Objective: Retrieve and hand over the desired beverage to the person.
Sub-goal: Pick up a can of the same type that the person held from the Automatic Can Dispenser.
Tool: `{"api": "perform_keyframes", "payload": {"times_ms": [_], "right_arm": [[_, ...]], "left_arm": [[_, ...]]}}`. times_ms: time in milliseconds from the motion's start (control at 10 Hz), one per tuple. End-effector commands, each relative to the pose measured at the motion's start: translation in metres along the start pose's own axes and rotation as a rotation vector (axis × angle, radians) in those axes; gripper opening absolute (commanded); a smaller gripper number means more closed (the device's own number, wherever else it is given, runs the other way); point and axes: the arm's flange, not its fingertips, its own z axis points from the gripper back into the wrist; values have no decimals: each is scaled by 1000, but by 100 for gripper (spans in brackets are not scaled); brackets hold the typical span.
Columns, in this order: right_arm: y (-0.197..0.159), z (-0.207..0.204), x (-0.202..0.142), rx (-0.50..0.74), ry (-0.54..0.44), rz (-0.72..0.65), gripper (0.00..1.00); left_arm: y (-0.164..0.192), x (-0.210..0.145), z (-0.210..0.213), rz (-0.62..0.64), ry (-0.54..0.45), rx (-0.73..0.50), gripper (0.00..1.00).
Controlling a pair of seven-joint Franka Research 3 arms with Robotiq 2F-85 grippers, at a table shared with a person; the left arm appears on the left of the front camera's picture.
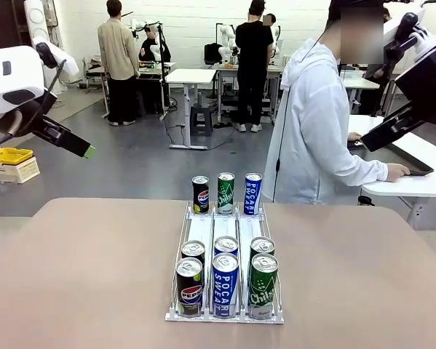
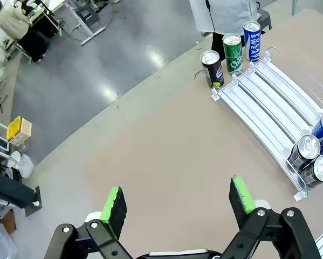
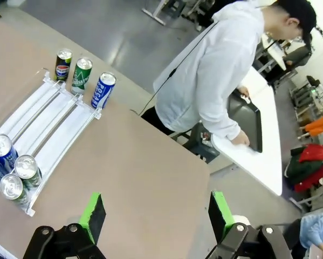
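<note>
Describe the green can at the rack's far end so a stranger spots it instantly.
Find the clear three-lane plastic rack on the brown table. Three cans stand in a row at its far end, toward the person. It is the middle one: the green can, between a black Pepsi can and a blue Pocari Sweat can.

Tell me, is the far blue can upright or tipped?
Upright: the blue can stands on its base at the rack's far end, lid up.

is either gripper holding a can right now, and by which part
No. The left gripper and right gripper are both open above the table, with nothing between their fingers.
</note>
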Motion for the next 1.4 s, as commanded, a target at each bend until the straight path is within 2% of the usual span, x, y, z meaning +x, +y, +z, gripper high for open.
{"api": "perform_keyframes", "payload": {"times_ms": [0,100,200,300,400,600,700,800,1000,1300], "right_arm": [[3,-2,0,0,12,6,100],[-30,-2,-20,204,10,-115,100],[-59,-5,-40,349,42,-219,100],[-83,-12,-57,420,63,-290,100],[-106,-15,-75,516,102,-331,100],[-156,-22,-107,543,66,-513,100],[-173,-24,-122,572,46,-587,100],[-183,-26,-133,581,24,-633,100],[-193,-31,-145,600,-2,-691,100],[-195,-41,-148,633,9,-688,100]], "left_arm": [[1,1,7,2,-10,6,100],[35,1,2,-117,158,-290,100],[79,2,-3,-213,332,-530,100],[122,3,-11,-198,395,-683,100],[154,-8,-15,-193,405,-795,100],[213,-26,-31,-28,357,-853,100],[229,-40,-36,47,321,-903,100],[236,-51,-42,97,274,-947,100],[253,-59,-45,170,194,-957,100],[245,-62,-41,187,65,-988,100]]}}
